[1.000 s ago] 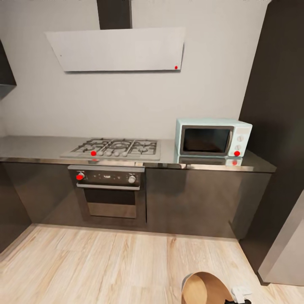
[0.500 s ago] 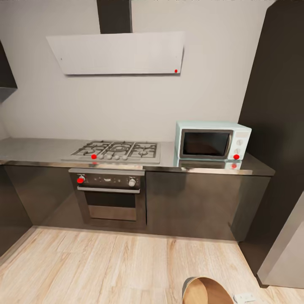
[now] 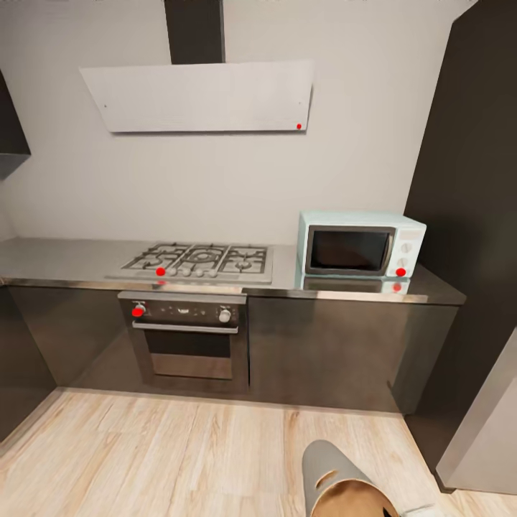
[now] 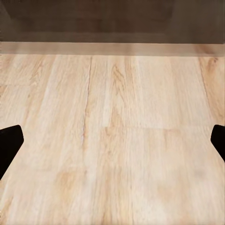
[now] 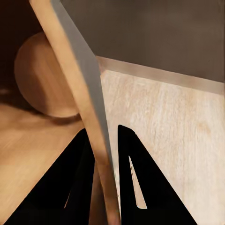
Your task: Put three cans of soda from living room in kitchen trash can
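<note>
Left pincer (image 4: 112, 145): fingers spread wide, nothing between, over bare wood floor (image 3: 165, 452); dark cabinet base at far edge.
Far wall: counter (image 3: 64, 258) with gas hob (image 3: 201, 260), oven (image 3: 188, 334) below, microwave (image 3: 359, 244) toward right end.
Open floor between robot and cabinets.
Trash can (image 3: 337, 481) near right, tilted.
Right pincer (image 5: 105, 154) clamped narrow on trash can wall, one finger inside, one outside.
Tall dark cabinet (image 3: 474, 179) bounds right side.

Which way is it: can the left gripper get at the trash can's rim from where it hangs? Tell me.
No: the left gripper hangs open over bare wood floor, nothing between its fingers. The trash can sits tilted, rim already clamped by the right gripper.
</note>
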Available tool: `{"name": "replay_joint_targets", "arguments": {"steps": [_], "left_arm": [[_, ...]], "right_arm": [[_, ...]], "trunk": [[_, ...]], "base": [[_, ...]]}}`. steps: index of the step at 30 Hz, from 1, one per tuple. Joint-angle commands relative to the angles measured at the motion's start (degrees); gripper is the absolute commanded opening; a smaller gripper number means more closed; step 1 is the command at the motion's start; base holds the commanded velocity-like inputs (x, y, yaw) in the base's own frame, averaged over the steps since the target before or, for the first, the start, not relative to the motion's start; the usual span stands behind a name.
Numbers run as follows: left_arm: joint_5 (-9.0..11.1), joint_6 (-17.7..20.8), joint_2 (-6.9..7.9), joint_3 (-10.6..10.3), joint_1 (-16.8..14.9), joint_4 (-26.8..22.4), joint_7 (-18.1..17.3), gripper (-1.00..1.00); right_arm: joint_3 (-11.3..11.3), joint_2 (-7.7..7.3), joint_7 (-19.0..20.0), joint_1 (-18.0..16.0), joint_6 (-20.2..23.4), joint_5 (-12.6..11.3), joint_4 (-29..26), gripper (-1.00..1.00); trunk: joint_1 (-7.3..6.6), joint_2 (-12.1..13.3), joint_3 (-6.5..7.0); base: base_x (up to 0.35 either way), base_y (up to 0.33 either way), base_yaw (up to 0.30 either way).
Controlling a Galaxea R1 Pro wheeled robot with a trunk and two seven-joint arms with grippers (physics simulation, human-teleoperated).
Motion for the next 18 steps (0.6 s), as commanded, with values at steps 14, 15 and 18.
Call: {"name": "replay_joint_targets", "arguments": {"steps": [14, 15, 18], "left_arm": [[0.0, 0.0, 0.03, 0.0, 0.0, 0.0, 0.0, 1.0], [0.0, 0.0, 0.02, 0.0, 0.0, 0.0, 0.0, 1.0], [0.0, 0.0, 0.0, 0.0, 0.0, 0.0, 0.0, 1.0]], "right_arm": [[-0.6, -0.01, 2.5, 1.9, -3.3, -0.2, -0.2, -1.0], [-0.6, -0.01, 2.5, 1.9, -3.3, -0.2, -0.2, -1.0], [-0.6, -0.01, 2.5, 1.9, -3.4, -0.2, -0.2, -1.0]], "trunk": [[-3.08, 5.6, 2.52], [-3.3, 6.0, 2.7], [-3.96, 7.2, 3.24]], "base": [[0.0, 0.0, 0.0], [0.0, 0.0, 0.0], [0.0, 0.0, 0.0]]}}
